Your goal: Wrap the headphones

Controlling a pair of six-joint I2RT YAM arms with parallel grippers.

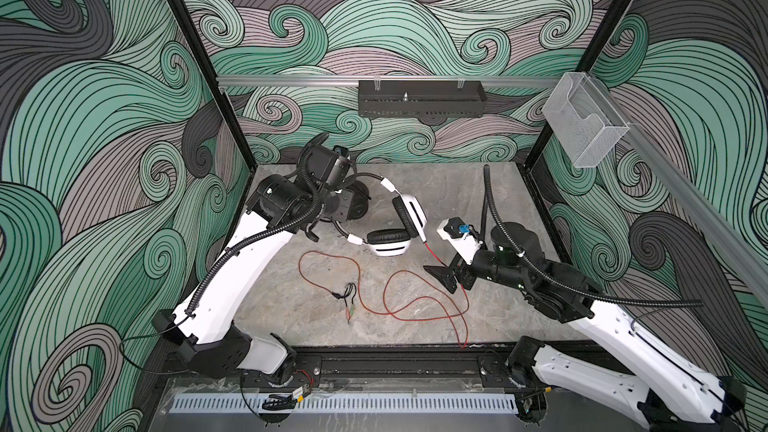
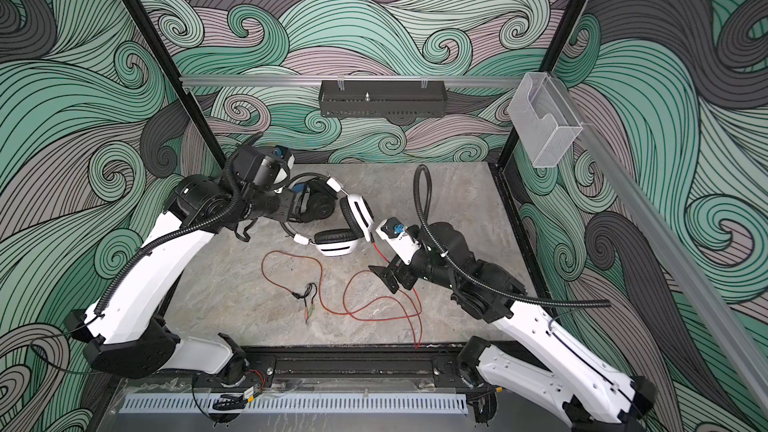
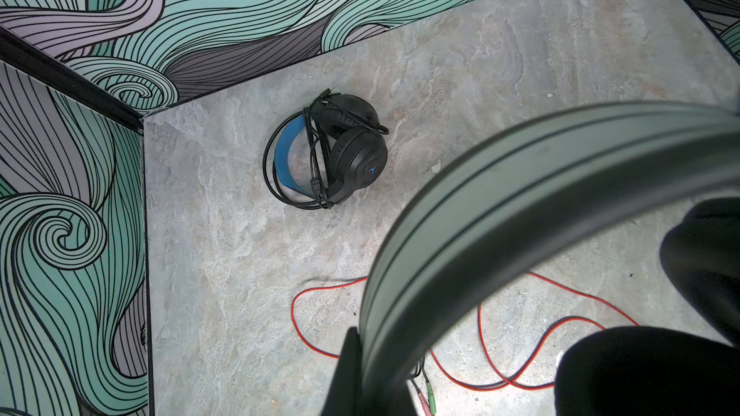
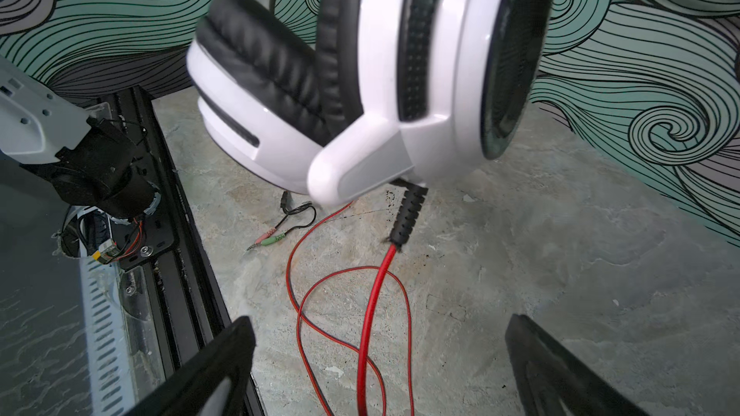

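The left gripper (image 3: 360, 370) is clamped on the band of the white headset (image 1: 395, 238), which appears held clear of the surface. The black headset (image 3: 332, 150), its lead already wound, lies beyond that hand. The right gripper (image 4: 380, 320) is wide open and empty, with the red cable (image 4: 384, 274) trailing just ahead of its fingers. It should pinch close to the earcup, then wind evenly and feed slack without snagging loops. The tabletop (image 1: 457, 201) is grey stone-effect, and the walls (image 1: 415, 14) carry a swirl pattern.
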